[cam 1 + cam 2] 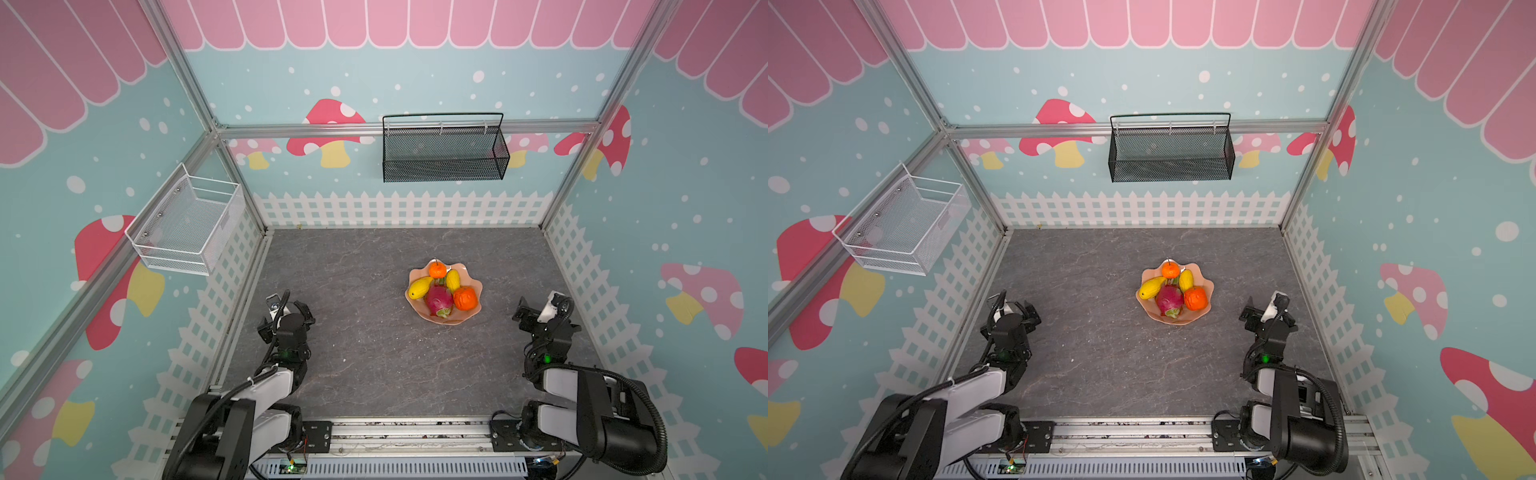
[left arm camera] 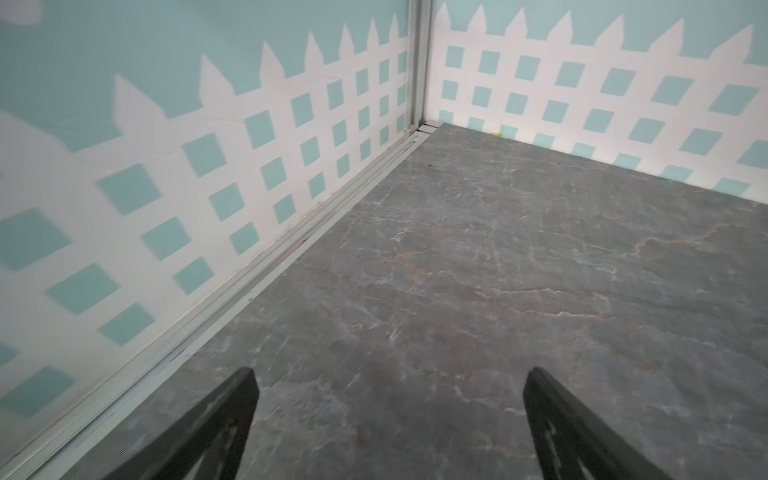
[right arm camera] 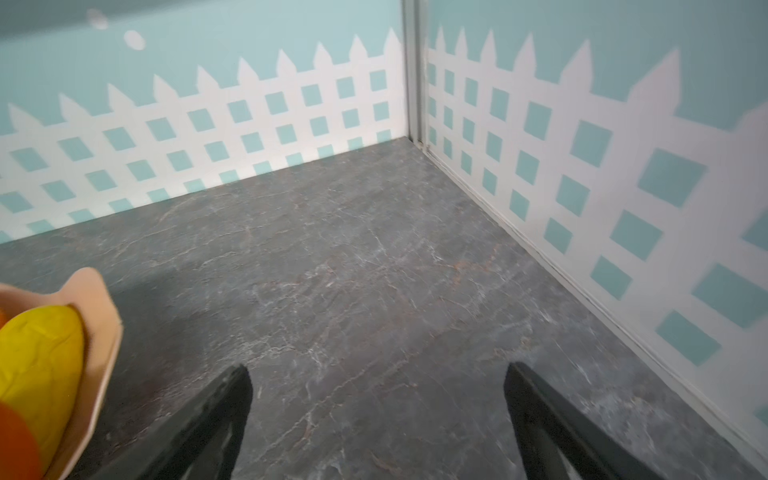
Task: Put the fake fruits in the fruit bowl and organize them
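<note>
Fruit bowl point(image 1: 417, 275), peach-pink with a scalloped rim, sits on the grey marbled surface point(image 1: 374, 365) a little right of centre in both top views. All five fake fruits lie inside it: the smaller orange point(image 1: 437, 271) at the far rim, one yellow mango point(image 1: 420, 287) slanting along the left side, the other yellow mango point(image 1: 452, 280) just beside that orange, the magenta dragon fruit point(image 1: 439, 300) in the middle toward the near rim, and the larger orange point(image 1: 465, 298) on the right, touching the dragon fruit. No fruit shows on the surface outside the bowl, so I judge the placing finished. The fruits are packed closely and none hangs over the rim, so at most a small tidying could remain, and probably nothing. The left hand point(image 2: 391, 372) is near the left wall, well apart from the bowl, its fingers spread wide with only bare surface between them: released, grasping nothing. The right hand point(image 3: 378, 368) is likewise spread and empty, nearer the bowl, whose rim and a mango show at the edge of the right wrist view. The white wire basket point(image 1: 187, 224) on the left wall and the black mesh basket point(image 1: 444, 149) on the back wall hold nothing that I can see. No brand, label or readable writing shows on the bowl, fruits, baskets or arms; the walls bear only mushroom and fence pictures.
</note>
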Available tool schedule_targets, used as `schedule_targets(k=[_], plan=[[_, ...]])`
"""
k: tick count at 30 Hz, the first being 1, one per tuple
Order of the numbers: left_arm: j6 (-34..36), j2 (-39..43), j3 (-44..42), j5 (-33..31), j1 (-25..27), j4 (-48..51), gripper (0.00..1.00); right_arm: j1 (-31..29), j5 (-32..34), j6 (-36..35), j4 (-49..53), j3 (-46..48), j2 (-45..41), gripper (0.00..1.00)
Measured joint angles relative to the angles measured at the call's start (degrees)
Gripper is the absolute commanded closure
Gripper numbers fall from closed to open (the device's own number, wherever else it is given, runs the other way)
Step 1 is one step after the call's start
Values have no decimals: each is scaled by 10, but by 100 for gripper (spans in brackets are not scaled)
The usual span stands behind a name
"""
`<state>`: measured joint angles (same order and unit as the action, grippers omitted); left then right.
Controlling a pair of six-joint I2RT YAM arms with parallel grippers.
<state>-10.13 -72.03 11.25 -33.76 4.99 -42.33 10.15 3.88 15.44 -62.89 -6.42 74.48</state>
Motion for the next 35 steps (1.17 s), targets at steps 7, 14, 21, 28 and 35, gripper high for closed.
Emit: schedule_targets(k=[7, 14, 21, 28, 35], plan=[[37, -159, 66, 90, -8, -107, 0, -67, -13, -85, -101, -14, 116, 2], [48, -160, 99, 109, -7, -101, 0, -79, -27, -125, -103, -51, 125, 2], [51, -160, 100, 113, -7, -98, 0, -80, -38, -140, -97, -52, 126, 2], [52, -160, 100, 113, -7, -98, 0, -80, -39, -145, -92, -53, 126, 2], [52, -161, 100, 113, -7, -98, 0, -80, -45, -146, -89, -54, 126, 2]])
